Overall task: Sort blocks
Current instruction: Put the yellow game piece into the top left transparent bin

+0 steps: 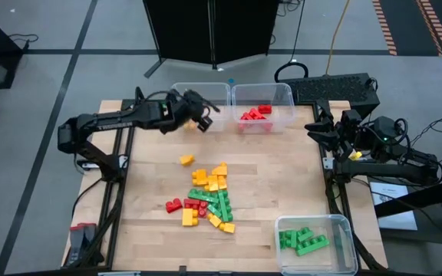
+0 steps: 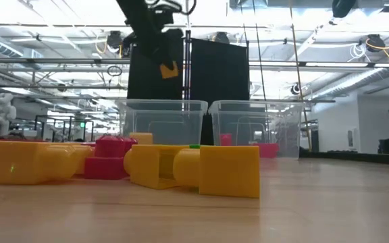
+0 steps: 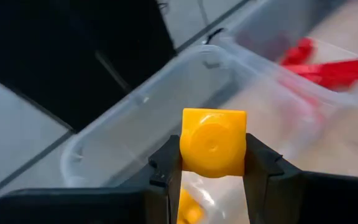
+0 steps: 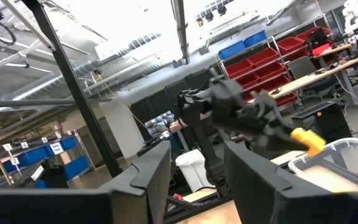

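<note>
While high view hides it | left wrist: left hand (image 3: 213,168) pinching yellow block (image 3: 213,142) | right hand (image 4: 197,165) spread

The left gripper (image 3: 211,163) holds a yellow block (image 3: 212,142) between its two dark fingers (image 3: 166,167). One finger presses on each side of the block. The round end of the block faces the camera.

Under the block sits a clear bin (image 3: 135,134). A bit of another yellow block (image 3: 190,211) shows inside it, low down between the fingers.

Beside this bin is a second clear bin (image 3: 272,28). It has red blocks (image 3: 328,65) in it. The two bins stand close, side by side.

Behind the bins there is a big dark panel (image 3: 61,50) and some grey floor (image 3: 17,143).
</note>
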Robot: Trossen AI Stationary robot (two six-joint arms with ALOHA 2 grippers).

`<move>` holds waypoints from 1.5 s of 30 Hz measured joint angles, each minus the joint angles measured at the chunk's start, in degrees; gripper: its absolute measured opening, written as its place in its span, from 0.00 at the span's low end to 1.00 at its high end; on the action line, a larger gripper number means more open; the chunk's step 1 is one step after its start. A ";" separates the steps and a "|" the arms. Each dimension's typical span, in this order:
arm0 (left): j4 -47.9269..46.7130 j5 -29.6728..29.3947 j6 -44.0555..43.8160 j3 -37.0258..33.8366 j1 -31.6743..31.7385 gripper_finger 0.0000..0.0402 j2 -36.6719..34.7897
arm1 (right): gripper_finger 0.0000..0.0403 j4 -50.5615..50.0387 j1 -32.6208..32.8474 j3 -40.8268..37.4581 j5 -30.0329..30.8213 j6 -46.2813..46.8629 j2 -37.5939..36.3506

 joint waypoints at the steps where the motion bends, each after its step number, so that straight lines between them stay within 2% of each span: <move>1: 0.92 0.53 0.74 -0.57 1.67 0.24 0.34 | 0.36 0.00 0.01 0.00 0.00 -0.01 -0.02; 5: 1.03 3.65 1.13 -3.21 8.36 0.24 1.55 | 0.36 0.02 0.00 0.00 0.00 0.35 -0.02; 9: 3.10 12.01 1.09 -5.51 14.58 0.24 2.02 | 0.36 -0.04 0.00 0.00 -0.03 0.48 0.01; 12: 4.14 16.91 1.10 -6.17 17.31 0.24 3.48 | 0.36 -0.02 0.01 0.00 -0.04 0.48 0.01; 16: 4.44 19.78 1.37 -6.17 18.64 0.24 5.23 | 0.36 0.00 0.02 0.00 -0.04 0.57 0.01; 25: 4.74 21.56 5.63 -6.17 18.18 0.26 7.11 | 0.36 0.13 0.00 0.00 -0.03 1.48 0.01; 35: 3.87 20.50 11.84 -3.19 15.48 0.51 7.09 | 0.36 0.17 0.01 0.00 -0.02 1.42 0.01; 40: -5.30 20.21 14.48 4.67 12.89 0.55 6.72 | 0.36 0.17 0.01 0.00 -0.02 1.41 0.01; 45: -15.88 20.23 14.26 16.26 5.60 0.56 3.21 | 0.36 0.17 0.02 0.00 -0.02 1.29 -0.01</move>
